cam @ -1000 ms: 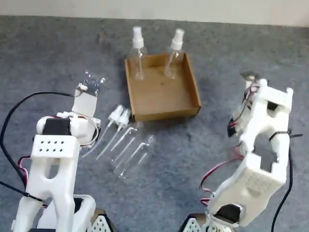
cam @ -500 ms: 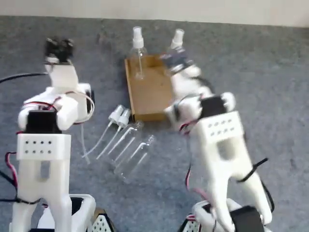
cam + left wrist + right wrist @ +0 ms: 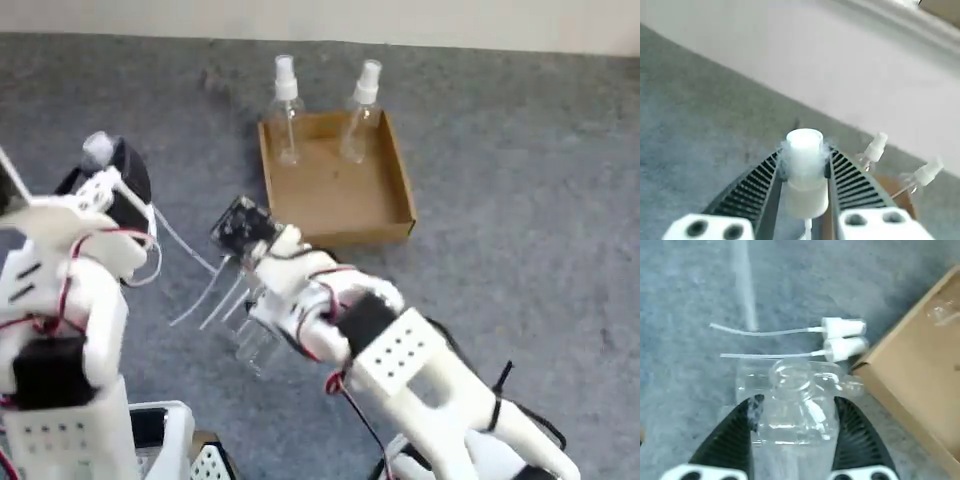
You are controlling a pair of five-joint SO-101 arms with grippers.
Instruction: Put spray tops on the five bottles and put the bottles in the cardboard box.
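Note:
My left gripper [image 3: 806, 160] is shut on a white spray top [image 3: 804, 150]; in the high view it is raised at the left [image 3: 100, 155], with the top's thin tube [image 3: 185, 240] hanging down. My right gripper [image 3: 796, 405] is shut on a clear open-necked bottle [image 3: 790, 377] and is low over the table left of the cardboard box [image 3: 335, 190]. Just ahead of it lie two more spray tops [image 3: 842, 327] side by side with their tubes [image 3: 200, 300]. Two capped bottles [image 3: 287, 110] stand at the back of the box.
More clear bottles [image 3: 255, 345] lie on the grey carpet [image 3: 520, 200] under my right arm. The box's near corner [image 3: 920, 370] is close beside the right gripper. Open carpet lies right of the box.
My right arm swung from the table's right side across the box to the lying bottles. The left arm went up and back, now raised with the spray top.

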